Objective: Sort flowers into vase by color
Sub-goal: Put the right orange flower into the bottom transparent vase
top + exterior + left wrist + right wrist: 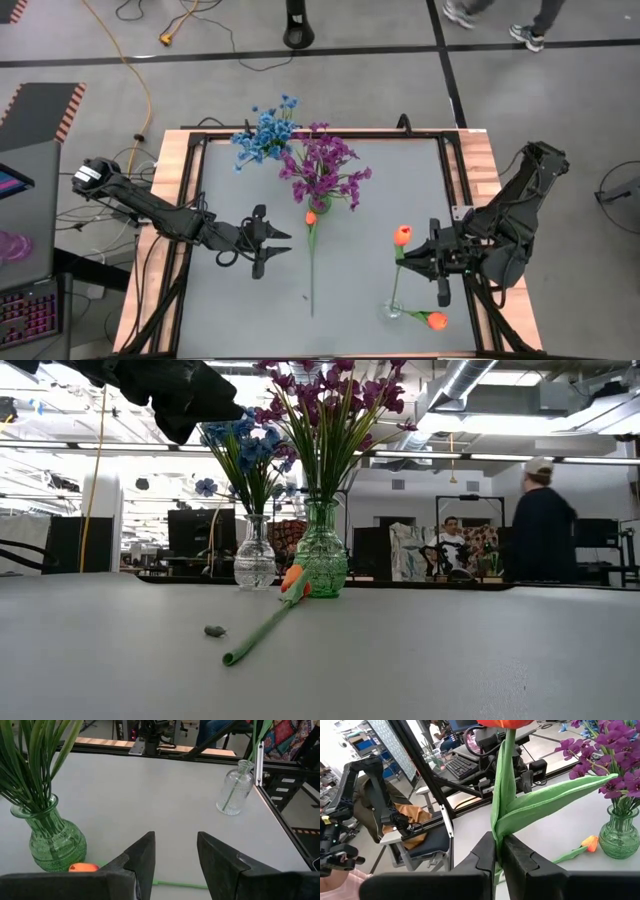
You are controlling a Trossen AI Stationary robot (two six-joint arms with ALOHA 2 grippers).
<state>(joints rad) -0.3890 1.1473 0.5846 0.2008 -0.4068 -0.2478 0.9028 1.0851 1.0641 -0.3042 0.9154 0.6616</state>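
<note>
An orange-red tulip [403, 236] stands upright in my right gripper [408, 262], which is shut on its stem. The stem's lower end is in the small clear vase [392, 312], seen also in the left wrist view [236, 787]. A second tulip [435, 320] leans out of that vase. A third tulip [311, 250] lies flat on the table, its bud [84, 867] beside the green vase [52, 840] of purple flowers [325, 170]. Blue flowers [265, 135] stand in a clear vase [255, 560]. My left gripper [175, 855] hovers open left of the lying tulip. My right gripper pinches the tulip's stem [496, 827] between its two fingers, just below where the long leaf [555, 795] branches off. The fingers come about level from the table's right and lie across the stem. The tulip stands upright, bud [507, 722] above the fingers, lower end in the small clear vase.
The green vase and the blue flowers' vase stand near the table's far edge. A small grey scrap [214, 630] lies near the lying tulip's stem end. Black rails [165, 200] border the grey mat. People stand in the room beyond the table [540, 525].
</note>
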